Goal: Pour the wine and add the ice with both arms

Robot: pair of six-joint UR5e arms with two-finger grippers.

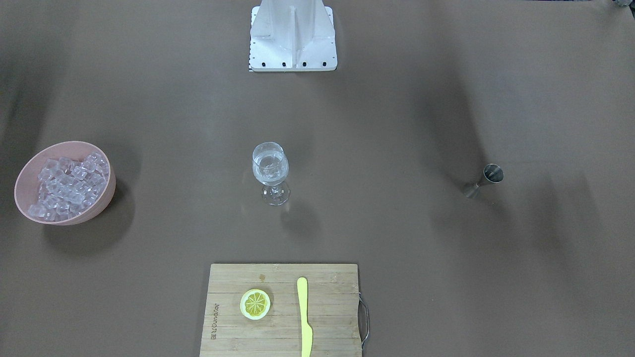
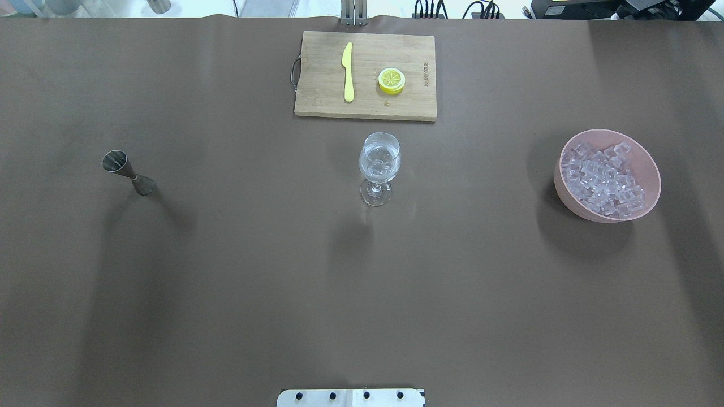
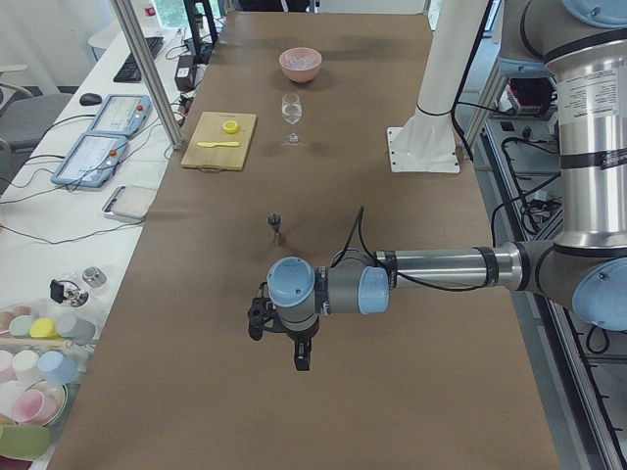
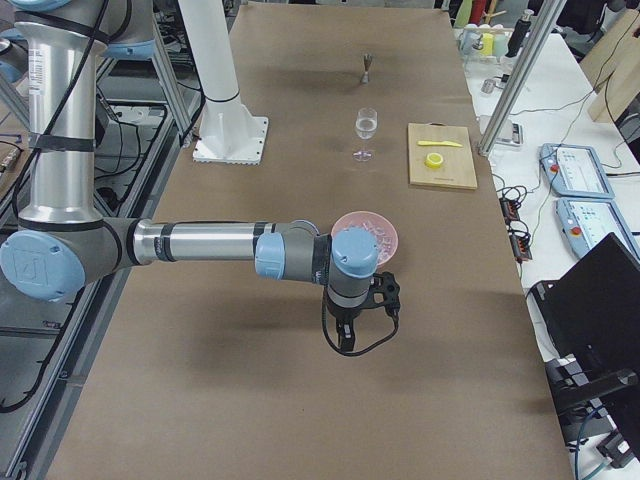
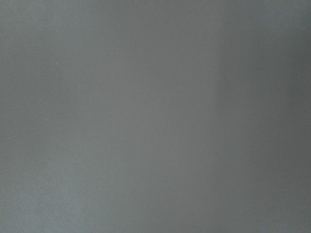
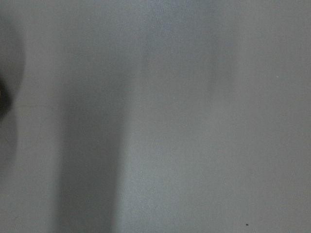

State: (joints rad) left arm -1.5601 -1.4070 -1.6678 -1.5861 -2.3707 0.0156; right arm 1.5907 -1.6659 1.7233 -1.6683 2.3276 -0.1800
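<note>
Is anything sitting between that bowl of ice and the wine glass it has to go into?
Nothing visible: only bare brown table lies between the ice in its pink bowl and the glass.

Overhead cam: behind white metal base block [image 2: 350,397], looking fwd/down. Front cam: opposite, facing back. Shared: clear stemmed glass [image 2: 379,162]. Side cams: brown table [image 3: 196,392] ends, lengthwise. Wrist cams: v. close, blank.

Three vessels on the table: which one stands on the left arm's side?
The small steel jigger, on the robot's left. The stemmed glass stands in the middle, and the pink bowl of ice is on the right.
</note>
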